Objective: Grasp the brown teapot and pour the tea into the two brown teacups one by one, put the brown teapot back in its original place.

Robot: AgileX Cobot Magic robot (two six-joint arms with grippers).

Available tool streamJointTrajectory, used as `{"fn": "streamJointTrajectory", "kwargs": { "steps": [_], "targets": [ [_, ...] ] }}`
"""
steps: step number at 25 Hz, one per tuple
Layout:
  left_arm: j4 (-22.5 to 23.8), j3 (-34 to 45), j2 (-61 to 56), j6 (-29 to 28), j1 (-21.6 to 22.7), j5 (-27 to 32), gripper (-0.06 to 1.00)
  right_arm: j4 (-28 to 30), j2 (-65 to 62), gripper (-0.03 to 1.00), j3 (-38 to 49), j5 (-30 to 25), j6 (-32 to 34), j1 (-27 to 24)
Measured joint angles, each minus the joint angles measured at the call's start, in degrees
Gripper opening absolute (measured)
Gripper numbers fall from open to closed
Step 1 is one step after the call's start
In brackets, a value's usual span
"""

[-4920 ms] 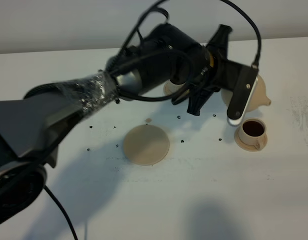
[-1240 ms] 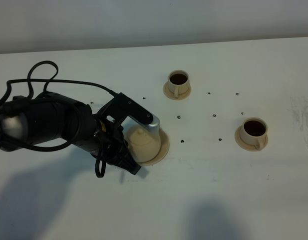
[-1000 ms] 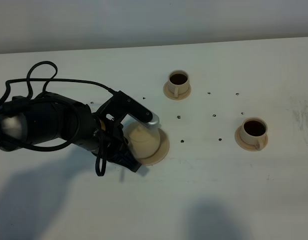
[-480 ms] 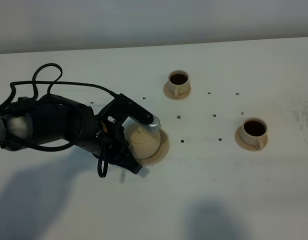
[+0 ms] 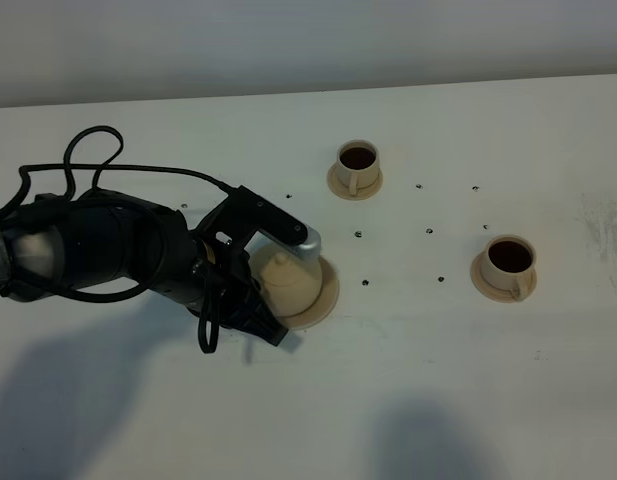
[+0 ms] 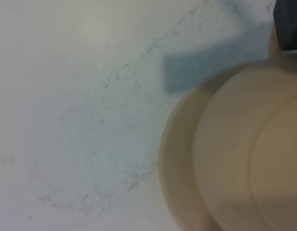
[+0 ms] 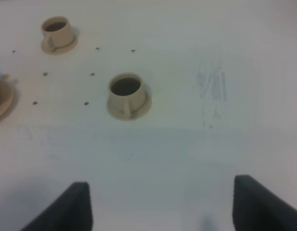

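The brown teapot (image 5: 291, 282) stands upright on the wide tan disc, its original place (image 5: 330, 288), left of the table's middle. My left gripper (image 5: 280, 290) is shut on the teapot from its left side, its fingers hidden from above by the hand. In the left wrist view the teapot (image 6: 254, 159) and the disc's rim (image 6: 173, 159) fill the right half of the picture, with a dark fingertip (image 6: 288, 24) at the edge. Two brown teacups hold dark tea: one at the back (image 5: 358, 160) (image 7: 57, 29), one on the right (image 5: 508, 260) (image 7: 125, 89). My right gripper (image 7: 162, 207) is open over bare table.
Small dark dots (image 5: 428, 232) mark the white tabletop (image 5: 438, 380) between the cups. A black cable (image 5: 88, 150) loops up behind the left arm. Faint scuff marks (image 7: 211, 91) lie on the table right of the near cup.
About five seconds ago the teapot was held tilted by the right cup; now it stands on the disc. Over the last second the left arm barely shifted.
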State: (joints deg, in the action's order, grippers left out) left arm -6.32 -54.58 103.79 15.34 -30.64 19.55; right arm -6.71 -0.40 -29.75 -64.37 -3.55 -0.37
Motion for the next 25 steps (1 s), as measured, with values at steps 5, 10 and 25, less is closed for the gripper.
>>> {"fn": "streamJointTrajectory", "kwargs": {
  "steps": [5, 10, 25],
  "targets": [
    [-1.3, 0.0, -1.2, 0.0, 0.0, 1.2, 0.10, 0.0, 0.0, 0.59, 0.0, 0.0, 0.0, 0.0],
    [-1.6, 0.0, -1.8, 0.0, 0.0, 1.7, 0.13, 0.0, 0.0, 0.59, 0.0, 0.0, 0.0, 0.0],
    [-1.8, 0.0, -3.0, 0.0, -0.2, 2.6, 0.43, 0.0, 0.0, 0.59, 0.0, 0.0, 0.0, 0.0]
  ]
}}
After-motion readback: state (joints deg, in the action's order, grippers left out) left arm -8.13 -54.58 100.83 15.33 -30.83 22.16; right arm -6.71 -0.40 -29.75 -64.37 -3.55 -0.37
